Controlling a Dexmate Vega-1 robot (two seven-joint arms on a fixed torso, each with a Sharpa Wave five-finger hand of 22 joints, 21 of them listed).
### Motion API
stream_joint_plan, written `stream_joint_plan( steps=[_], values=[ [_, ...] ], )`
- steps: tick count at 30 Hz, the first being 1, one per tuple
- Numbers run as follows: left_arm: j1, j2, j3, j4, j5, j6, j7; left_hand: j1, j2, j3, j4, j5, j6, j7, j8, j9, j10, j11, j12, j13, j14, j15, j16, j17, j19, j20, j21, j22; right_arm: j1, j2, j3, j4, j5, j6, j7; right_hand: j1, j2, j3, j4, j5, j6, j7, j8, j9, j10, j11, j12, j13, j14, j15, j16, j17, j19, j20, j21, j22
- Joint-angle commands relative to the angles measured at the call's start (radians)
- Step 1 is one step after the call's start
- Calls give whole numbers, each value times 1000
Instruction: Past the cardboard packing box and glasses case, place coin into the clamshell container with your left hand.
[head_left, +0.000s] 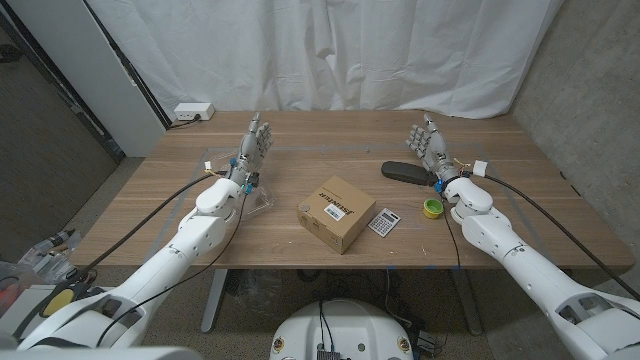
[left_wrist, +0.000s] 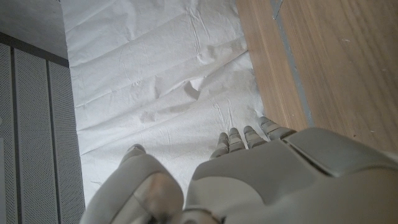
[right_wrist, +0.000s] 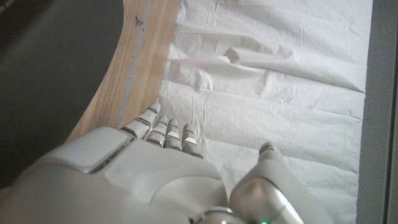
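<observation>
Left hand (head_left: 256, 143) raised above the table's (head_left: 180, 190) left side, fingers (left_wrist: 237, 140) apart and pointing level forward, gripping nothing; right hand (head_left: 428, 141) likewise raised and spread, empty, just behind the dark glasses case (head_left: 405, 173). Cardboard packing box (head_left: 337, 213) at table centre, with a calculator (head_left: 384, 221) just beside it and a small green tape roll (head_left: 432, 208) further right. Clear clamshell container (head_left: 258, 203) just beside the left forearm; cannot tell where the coin lies.
</observation>
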Motion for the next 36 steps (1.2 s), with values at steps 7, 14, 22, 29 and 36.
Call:
stream_joint_plan(
  steps=[7,14,22,29,36],
  values=[
    [25,-48,-74,-40,62,65,-14,25,13,12,-7,12,6,-2,11,5,7,-1,10,1,4,1,12,4,-8,-71,7,2,9,58,54,42,-50,-21,64,10,3,8,-2,6,7,7,5,2,5,12,4,4,3,9,6,5,8,0,4,3],
    [43,-36,-86,-85,77,99,-19,41,27,19,-13,15,14,-3,14,5,18,1,14,1,12,3,13,4,-4,-68,9,1,-21,52,73,7,-54,-24,63,12,5,8,-4,6,10,5,6,2,7,11,4,4,5,8,6,5,9,1,4,3],
    [83,3,-89,-182,96,169,-6,78,60,36,-27,18,50,-4,26,6,46,-1,23,1,42,6,21,3,11,-58,14,1,-40,44,89,-19,-56,-21,62,15,7,9,-6,6,17,2,8,2,9,11,3,4,7,10,5,5,11,0,4,3],
    [117,-4,-101,-204,110,130,15,99,76,45,-35,17,65,-5,28,6,62,-2,27,1,54,5,21,3,18,-56,16,1,-46,35,94,-31,-59,-31,58,18,11,10,-7,6,19,0,8,2,10,11,3,4,9,9,5,5,12,1,3,3],
    [158,-14,-120,-222,118,80,47,119,87,52,-45,14,86,-6,33,7,79,-7,30,2,73,2,24,3,27,-53,18,1,-41,32,95,-28,-61,-31,65,20,13,10,-9,6,19,-1,7,2,11,11,3,4,9,12,4,5,13,1,3,3]
  ],
)
